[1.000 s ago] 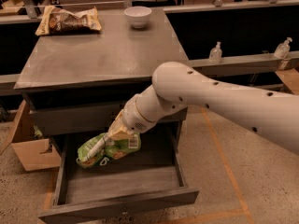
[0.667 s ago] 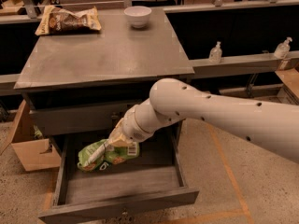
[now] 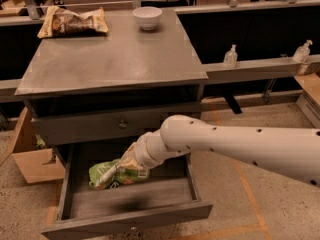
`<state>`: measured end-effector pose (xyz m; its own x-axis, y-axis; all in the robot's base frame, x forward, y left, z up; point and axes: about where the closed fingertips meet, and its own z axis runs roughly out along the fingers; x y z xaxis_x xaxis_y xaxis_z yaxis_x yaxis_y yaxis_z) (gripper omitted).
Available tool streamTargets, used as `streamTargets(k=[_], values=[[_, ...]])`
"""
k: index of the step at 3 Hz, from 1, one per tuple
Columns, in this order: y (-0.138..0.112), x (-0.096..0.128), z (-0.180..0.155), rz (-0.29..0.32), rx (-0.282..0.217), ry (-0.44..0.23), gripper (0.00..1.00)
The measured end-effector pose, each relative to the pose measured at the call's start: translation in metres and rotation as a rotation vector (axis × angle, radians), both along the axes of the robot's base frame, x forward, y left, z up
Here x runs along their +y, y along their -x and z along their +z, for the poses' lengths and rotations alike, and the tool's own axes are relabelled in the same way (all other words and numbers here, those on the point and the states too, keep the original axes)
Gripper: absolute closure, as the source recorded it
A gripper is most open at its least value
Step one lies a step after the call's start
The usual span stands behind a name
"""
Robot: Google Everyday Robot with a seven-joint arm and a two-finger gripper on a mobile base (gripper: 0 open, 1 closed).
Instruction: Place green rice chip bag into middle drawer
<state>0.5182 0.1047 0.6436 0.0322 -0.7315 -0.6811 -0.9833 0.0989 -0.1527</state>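
Robot arm (image 3: 225, 144) reaches in from right, gripper (image 3: 109, 175) low inside the open middle drawer (image 3: 150, 218), loosening on the green rice chip bag (image 3: 121, 178). Bag is just left of drawer's middle; can't tell if it touches the planks. Upper drawer front (image 3: 80, 129) is closed. On cabinet top (image 3: 115, 59): tan snack bag (image 3: 72, 21) at far left, white bowl (image 3: 147, 17) to its right. Cardboard box (image 3: 35, 164) stands left of cabinet; two pump bottles (image 3: 230, 56) on ledge (image 3: 260, 66) at right.
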Motion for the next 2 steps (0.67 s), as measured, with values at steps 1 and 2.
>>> streamTargets(k=[1,2], values=[[-0.003,-0.001,-0.037,-0.013,0.010,0.002,0.64],[-0.012,0.000,-0.058,-0.007,0.009,0.004,0.40]])
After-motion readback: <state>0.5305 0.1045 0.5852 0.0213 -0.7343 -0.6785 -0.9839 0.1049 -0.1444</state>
